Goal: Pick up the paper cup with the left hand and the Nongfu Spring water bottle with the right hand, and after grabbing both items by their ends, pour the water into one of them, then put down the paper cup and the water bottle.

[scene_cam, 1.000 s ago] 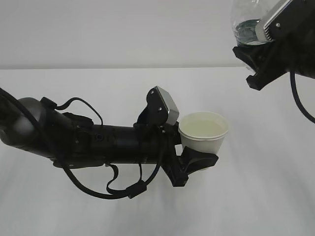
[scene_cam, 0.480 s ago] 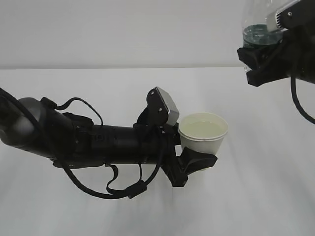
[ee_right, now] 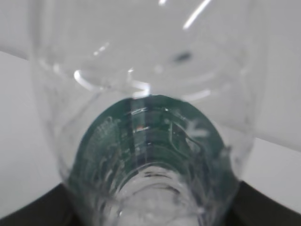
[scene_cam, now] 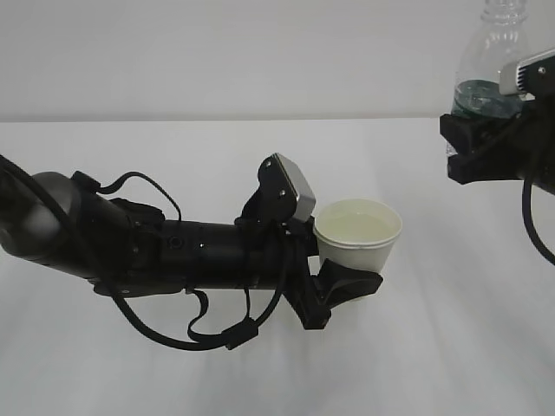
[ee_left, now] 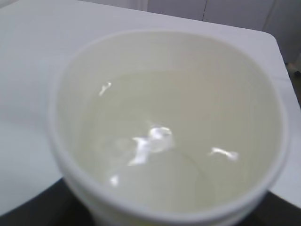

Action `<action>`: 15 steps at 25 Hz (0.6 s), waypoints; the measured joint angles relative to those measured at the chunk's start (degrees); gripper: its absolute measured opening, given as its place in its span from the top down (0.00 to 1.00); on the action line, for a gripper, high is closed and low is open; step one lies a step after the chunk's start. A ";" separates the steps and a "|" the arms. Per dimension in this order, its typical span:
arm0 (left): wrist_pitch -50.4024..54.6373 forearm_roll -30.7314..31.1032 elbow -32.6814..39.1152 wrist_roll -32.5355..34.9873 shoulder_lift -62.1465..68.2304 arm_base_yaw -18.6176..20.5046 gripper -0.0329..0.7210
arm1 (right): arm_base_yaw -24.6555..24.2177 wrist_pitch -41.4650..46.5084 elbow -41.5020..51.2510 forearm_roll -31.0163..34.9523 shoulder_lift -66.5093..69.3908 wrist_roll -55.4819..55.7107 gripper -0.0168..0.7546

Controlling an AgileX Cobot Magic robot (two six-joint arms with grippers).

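Left hand point(scene_cam: 130, 247): extended near-horizontal from left edge toward centre, above white tabletop point(scene_cam: 451, 347). Left end effector point(scene_cam: 334, 277) clamped around lower part of paper cup point(scene_cam: 358, 234); cup upright, centre of scene, holding water point(ee_left: 155, 155).

Right hand point(scene_cam: 520, 147): raised at far right. Right end effector point(scene_cam: 473, 143) gripping Nongfu Spring water bottle point(scene_cam: 490, 69) at green-label band; bottle upright, neck up, well apart from cup.

Plain white table point(scene_cam: 130, 364) with soft shadows, pale grey wall point(scene_cam: 217, 52) behind, even diffuse light
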 joint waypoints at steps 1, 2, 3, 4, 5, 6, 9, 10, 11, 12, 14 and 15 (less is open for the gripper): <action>0.00 0.00 0.00 0.00 0.00 0.00 0.36 | 0.00 -1.49 0.73 1.83 0.41 -0.89 0.47; 0.09 0.00 0.00 0.00 0.00 0.00 0.36 | 0.00 -2.47 1.21 3.56 1.13 -1.52 0.47; 0.09 0.00 0.00 0.00 0.00 0.00 0.36 | 0.00 -3.18 1.44 4.91 2.08 -2.14 0.47; 0.09 0.00 0.00 0.00 0.00 0.00 0.36 | 0.00 -3.95 1.53 5.72 3.04 -2.52 0.47; 0.09 0.00 0.00 0.00 0.00 0.00 0.36 | 0.00 -4.67 1.53 6.23 4.26 -2.94 0.47; 0.09 0.00 0.00 0.00 0.00 0.00 0.36 | 0.00 -5.65 1.53 6.52 5.52 -3.21 0.47; 0.09 0.00 0.00 0.00 0.00 0.00 0.36 | 0.00 -8.98 1.53 7.14 9.10 -3.81 0.47; 0.13 0.00 0.00 0.00 0.00 0.00 0.36 | 0.00 -10.28 1.53 7.42 10.23 -3.81 0.47; 0.13 0.00 0.00 0.00 0.00 0.00 0.36 | 0.00 -11.49 1.53 7.82 11.12 -3.86 0.47; 0.13 0.00 0.00 0.00 0.00 0.00 0.36 | 0.00 -12.40 1.53 8.22 12.12 -3.95 0.47; 0.22 0.00 0.00 0.00 0.00 0.00 0.36 | 0.00 -14.83 1.53 8.96 14.03 -4.22 0.47; 0.22 0.00 0.00 0.00 0.00 0.00 0.36 | 0.00 -16.16 1.53 9.33 14.83 -4.35 0.47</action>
